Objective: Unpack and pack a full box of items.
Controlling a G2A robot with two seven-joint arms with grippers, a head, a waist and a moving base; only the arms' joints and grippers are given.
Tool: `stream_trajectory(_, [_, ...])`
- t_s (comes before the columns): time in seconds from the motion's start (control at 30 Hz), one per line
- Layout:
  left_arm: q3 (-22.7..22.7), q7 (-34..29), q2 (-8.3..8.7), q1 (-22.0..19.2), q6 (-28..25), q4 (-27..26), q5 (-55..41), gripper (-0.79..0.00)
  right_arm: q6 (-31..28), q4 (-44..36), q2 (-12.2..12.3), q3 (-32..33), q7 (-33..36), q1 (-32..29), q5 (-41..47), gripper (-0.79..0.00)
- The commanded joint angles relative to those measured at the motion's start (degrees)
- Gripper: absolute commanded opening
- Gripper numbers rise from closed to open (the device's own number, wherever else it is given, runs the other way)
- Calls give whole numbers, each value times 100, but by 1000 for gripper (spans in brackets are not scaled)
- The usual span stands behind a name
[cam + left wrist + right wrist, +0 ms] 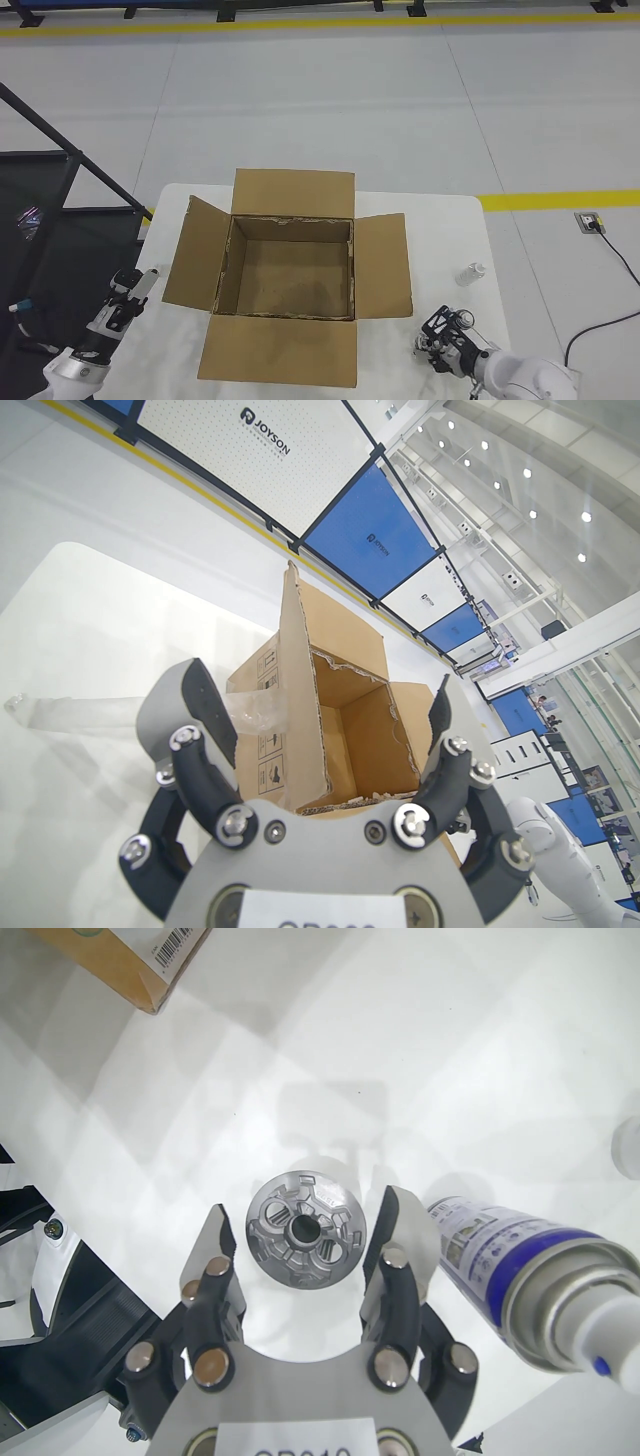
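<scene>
Fingers (pixel 226 1235) of the right gripper (pixel 305 1220) stand wide apart and hold nothing. A round grey metal disc (pixel 306 1242) with a centre hole lies on the white table (pixel 450 1053) between them, with a gap on either side. Just beside one finger is a blue-and-white spray can (pixel 520 1278). A small clear bottle (pixel 472 272) stands farther off, near the box's right flap.

The left gripper (pixel 320 695) is also spread open and holds nothing. It sits near the table's left edge, pointing toward the cardboard box (pixel 290 280). The box stands in the middle of the table between the two arms, all four flaps folded outward and its bare brown floor showing. A strip of clear plastic (pixel 75 710) lies on the table beside the box's left wall.
</scene>
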Motion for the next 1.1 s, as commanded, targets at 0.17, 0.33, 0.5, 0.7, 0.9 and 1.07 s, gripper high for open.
stream_trajectory(0.17, [0, 0, 0, 0, 0, 0, 0, 0, -188, -938, 74, 553, -378, -519, 282, -785])
stream_trajectory(0.33, [0, 0, 0, 0, 0, 0, 0, 0, 149, -2754, 117, 1523, -359, -1313, 677, -785])
stream_trajectory(0.5, [0, 0, 0, 0, 0, 0, 0, 0, 216, -3296, 146, 1978, -381, -1136, 1013, -785])
stream_trajectory(0.7, [0, 0, 0, 0, 0, 0, 0, 0, 255, -3296, 211, 1277, 228, 54, 1724, -785])
stream_trajectory(0.9, [0, 0, 0, 0, 0, 0, 0, 0, 1179, -3296, 154, -551, 1056, 1438, 1762, -785])
stream_trajectory(1.07, [0, 0, 0, 0, 0, 0, 0, 0, 2069, -2905, -36, -2209, 1258, 2513, 1177, -785])
